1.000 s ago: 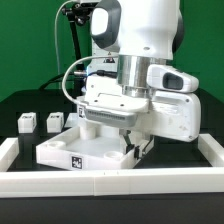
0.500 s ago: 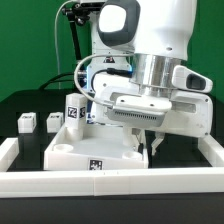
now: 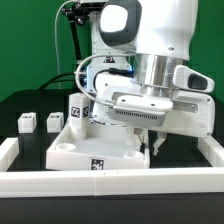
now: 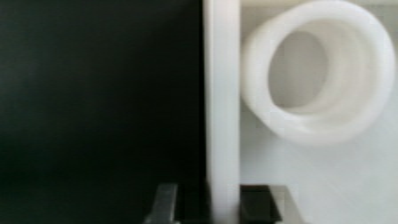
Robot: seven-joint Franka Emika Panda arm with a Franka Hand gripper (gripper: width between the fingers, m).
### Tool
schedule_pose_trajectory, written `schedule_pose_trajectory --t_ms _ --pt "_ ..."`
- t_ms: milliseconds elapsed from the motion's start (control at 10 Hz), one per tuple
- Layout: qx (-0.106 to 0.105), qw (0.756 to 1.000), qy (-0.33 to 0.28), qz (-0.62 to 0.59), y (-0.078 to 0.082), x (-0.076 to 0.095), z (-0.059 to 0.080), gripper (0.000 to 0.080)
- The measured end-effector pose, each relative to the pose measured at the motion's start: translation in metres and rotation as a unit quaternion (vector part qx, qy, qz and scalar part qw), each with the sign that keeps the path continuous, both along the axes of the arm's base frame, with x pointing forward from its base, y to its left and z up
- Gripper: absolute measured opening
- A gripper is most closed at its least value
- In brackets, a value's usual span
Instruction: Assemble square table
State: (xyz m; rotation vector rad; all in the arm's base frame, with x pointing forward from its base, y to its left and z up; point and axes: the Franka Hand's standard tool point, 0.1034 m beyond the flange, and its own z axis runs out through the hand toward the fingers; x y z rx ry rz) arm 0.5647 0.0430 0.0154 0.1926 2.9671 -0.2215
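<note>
Nearest runs the long low white border rail. Just behind it, the large white plastic square table top lies on the black desk. My tool pinches the top's raised rim toward the exterior view's right, beside a round corner socket, probably to reposition it. Farther off, at that view's left, two short white tagged block legs stand apart, not yet fitted.

**A robotics lab bench**

A plain green backdrop stands behind a black-covered table, which is fenced by a low white rail. A big white robot arm stands over it, with cables looping behind. Black-and-white tags mark the white square top and the small blocks. It is a test rig.
</note>
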Motion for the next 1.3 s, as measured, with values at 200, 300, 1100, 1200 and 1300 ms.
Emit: schedule_pose_trajectory --t_ms 200,300,1100,1200,1300 --pt "-0.007 0.999 0.008 -0.036 0.024 -0.002 0.002 0.006" --pt "0.018 1.0 -0.005 -0.003 0.024 0.003 0.002 0.006" --pt "0.024 0.999 -0.002 -0.022 0.049 -0.001 0.001 0.006" --pt "0.02 1.0 0.002 -0.017 0.056 -0.002 0.002 0.006" --pt "0.021 1.0 0.002 -0.02 0.053 -0.002 0.0 0.006"
